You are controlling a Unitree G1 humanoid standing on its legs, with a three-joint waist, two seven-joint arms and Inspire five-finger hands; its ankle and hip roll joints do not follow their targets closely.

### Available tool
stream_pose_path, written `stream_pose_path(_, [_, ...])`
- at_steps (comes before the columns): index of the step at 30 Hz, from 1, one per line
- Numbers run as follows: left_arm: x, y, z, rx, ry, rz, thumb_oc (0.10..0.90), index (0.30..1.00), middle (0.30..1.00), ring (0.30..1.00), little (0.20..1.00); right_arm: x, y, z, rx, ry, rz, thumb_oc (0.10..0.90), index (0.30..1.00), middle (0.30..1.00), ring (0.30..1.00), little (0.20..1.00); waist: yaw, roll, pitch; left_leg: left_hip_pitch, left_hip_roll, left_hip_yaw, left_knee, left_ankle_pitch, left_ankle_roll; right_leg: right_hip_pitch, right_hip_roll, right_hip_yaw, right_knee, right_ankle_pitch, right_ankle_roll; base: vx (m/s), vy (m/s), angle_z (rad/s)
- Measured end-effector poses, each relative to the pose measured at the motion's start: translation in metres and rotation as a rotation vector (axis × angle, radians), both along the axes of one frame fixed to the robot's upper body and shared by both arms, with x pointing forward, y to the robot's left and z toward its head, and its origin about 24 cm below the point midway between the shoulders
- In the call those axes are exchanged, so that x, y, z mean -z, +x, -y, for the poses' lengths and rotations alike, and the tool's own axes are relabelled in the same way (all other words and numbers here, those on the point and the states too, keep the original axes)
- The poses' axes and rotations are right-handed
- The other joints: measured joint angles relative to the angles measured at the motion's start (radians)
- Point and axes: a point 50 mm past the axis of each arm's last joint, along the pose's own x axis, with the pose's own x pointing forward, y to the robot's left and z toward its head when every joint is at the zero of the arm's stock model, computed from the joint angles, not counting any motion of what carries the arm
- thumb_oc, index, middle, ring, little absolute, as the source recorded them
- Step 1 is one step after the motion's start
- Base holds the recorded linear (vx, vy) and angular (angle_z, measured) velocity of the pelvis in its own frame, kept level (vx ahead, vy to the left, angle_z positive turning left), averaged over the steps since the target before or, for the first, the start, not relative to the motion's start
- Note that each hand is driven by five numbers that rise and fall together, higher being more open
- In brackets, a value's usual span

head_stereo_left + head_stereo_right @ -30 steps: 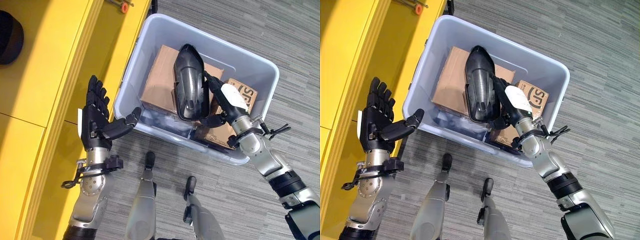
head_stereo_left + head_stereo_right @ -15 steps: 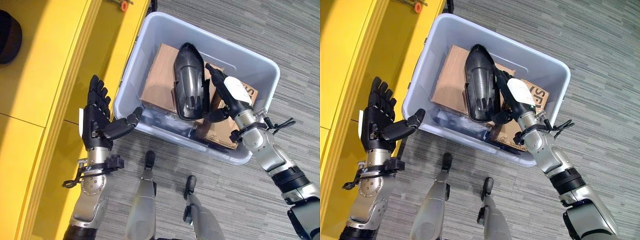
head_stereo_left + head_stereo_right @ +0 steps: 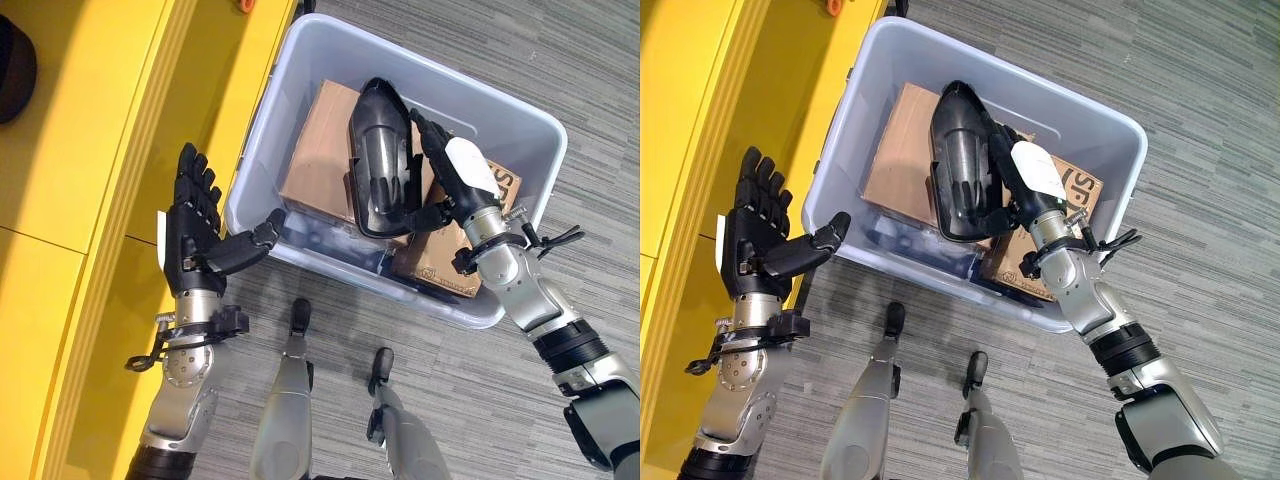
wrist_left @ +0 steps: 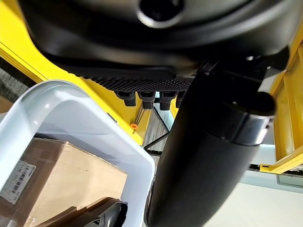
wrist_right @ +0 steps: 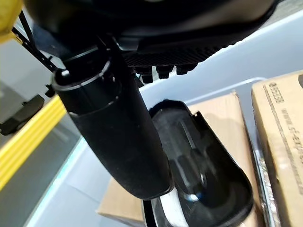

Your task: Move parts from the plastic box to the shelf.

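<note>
Fingers open beside the black part (image 3: 380,160), thumb by its near edge.
Right hand (image 3: 450,185) open beside the part, which lies on a carton in the box (image 3: 520,130). Could slip or snag on the rim: smooth shell, no hold yet. Left hand (image 3: 195,225) spread wide, holding nothing, between box and shelf (image 3: 90,150).

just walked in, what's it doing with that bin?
The right hand is inside the plastic box, fingers and thumb open beside a black moulded part that lies on a cardboard box. The left hand is held open, holding nothing, between the box and the yellow shelf. The part is still in the box, not yet at the shelf.
</note>
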Motion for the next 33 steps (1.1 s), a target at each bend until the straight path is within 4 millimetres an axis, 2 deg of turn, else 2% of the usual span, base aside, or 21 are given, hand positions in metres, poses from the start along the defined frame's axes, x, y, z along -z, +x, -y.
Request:
stream_pose_path(3, [-0.001, 0.001, 0.0, 0.002, 0.0, 0.005, 0.9, 1.0, 1.0, 1.0, 1.0, 0.0, 0.003, 0.002, 0.018, -0.052, 0.001, 0.9, 1.0, 1.0, 1.0, 1.0, -0.001, 0.001, 0.001, 0.0, 0.0, 0.0, 0.0, 0.0, 0.0, 0.0, 0.0, 0.0, 0.0, 0.0, 0.0, 0.0, 0.0, 0.0])
stream_pose_path(5, [-0.001, 0.0, 0.0, 0.003, 0.001, 0.004, 0.9, 1.0, 1.0, 1.0, 1.0, -0.002, 0.004, 0.005, 0.014, -0.17, 0.004, 0.9, 1.0, 1.0, 1.0, 1.0, 0.0, 0.005, 0.003, 0.0, 0.0, 0.0, 0.0, 0.0, 0.0, 0.0, 0.0, 0.0, 0.0, 0.0, 0.0, 0.0, 0.0, 0.0])
stream_pose_path(8, [0.001, -0.001, -0.001, 0.0, 0.0, -0.001, 0.9, 1.0, 1.0, 1.0, 1.0, -0.01, 0.004, 0.015, 0.031, -0.293, 0.016, 0.9, 1.0, 1.0, 1.0, 1.0, 0.003, 0.007, 0.005, -0.001, 0.0, -0.001, 0.0, 0.0, 0.0, 0.0, 0.0, -0.001, 0.0, 0.0, 0.0, 0.0, 0.0, 0.0])
stream_pose_path(14, [0.001, -0.001, -0.001, 0.004, 0.003, -0.004, 0.9, 1.0, 1.0, 1.0, 1.0, -0.028, 0.005, 0.022, 0.031, -0.525, 0.038, 0.9, 1.0, 1.0, 1.0, 1.0, 0.002, 0.01, 0.009, -0.004, 0.0, -0.001, 0.0, 0.0, 0.0, -0.003, 0.0, -0.001, 0.0, 0.0, 0.0, 0.0, 0.0, 0.0])
stream_pose_path(19, [-0.002, -0.001, 0.001, 0.01, 0.004, 0.009, 0.9, 1.0, 1.0, 1.0, 1.0, -0.042, 0.004, 0.023, 0.021, -0.637, 0.061, 0.9, 1.0, 1.0, 1.0, 1.0, 0.001, 0.01, 0.009, -0.014, 0.001, -0.001, 0.0, 0.0, 0.0, -0.013, 0.0, -0.002, 0.0, 0.0, 0.0, 0.0, 0.0, 0.0])
stream_pose_path(27, [-0.004, -0.002, 0.002, 0.017, 0.004, 0.022, 0.9, 1.0, 1.0, 1.0, 1.0, -0.05, -0.002, 0.022, -0.015, -0.758, 0.083, 0.9, 1.0, 1.0, 1.0, 1.0, 0.0, 0.01, 0.009, -0.016, 0.001, -0.002, -0.001, 0.0, 0.0, -0.014, 0.001, -0.004, 0.0, 0.0, 0.0, 0.0, 0.0, 0.0])
stream_pose_path(33, [-0.004, -0.003, 0.001, 0.015, 0.005, 0.021, 0.9, 1.0, 1.0, 1.0, 1.0, -0.06, 0.001, 0.02, -0.014, -0.905, 0.097, 0.9, 1.0, 1.0, 1.0, 1.0, -0.001, 0.009, 0.009, -0.023, 0.0, -0.01, -0.001, 0.001, -0.001, -0.018, 0.003, -0.011, 0.0, 0.0, 0.0, 0.0, -0.007, 0.02])
